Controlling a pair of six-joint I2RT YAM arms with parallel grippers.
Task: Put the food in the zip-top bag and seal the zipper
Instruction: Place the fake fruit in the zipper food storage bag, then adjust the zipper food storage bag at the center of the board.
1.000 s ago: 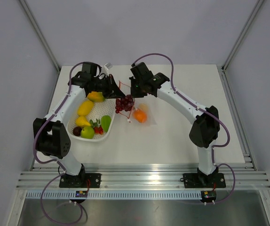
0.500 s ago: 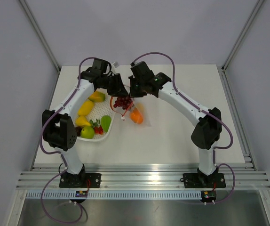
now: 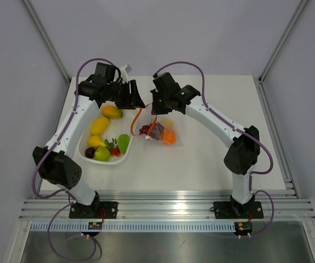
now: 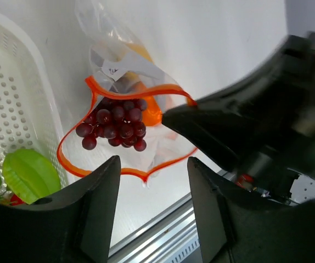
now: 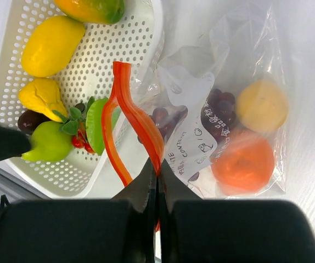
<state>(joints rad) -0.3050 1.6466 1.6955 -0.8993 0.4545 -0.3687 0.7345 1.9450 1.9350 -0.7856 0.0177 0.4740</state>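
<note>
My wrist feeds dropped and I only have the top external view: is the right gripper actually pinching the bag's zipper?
Observer: Yes. The right wrist view shows the right gripper shut on the zipper, pinching one lip of the mouth.
Operator: Are the grapes inside or hung up on the edge?
Observer: Inside. The left wrist view looks down through the open mouth at the grapes lying in the zip-top bag.

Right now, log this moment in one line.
left gripper: open | right gripper: shut on zipper | zip-top bag: mouth open, grapes inside
</note>
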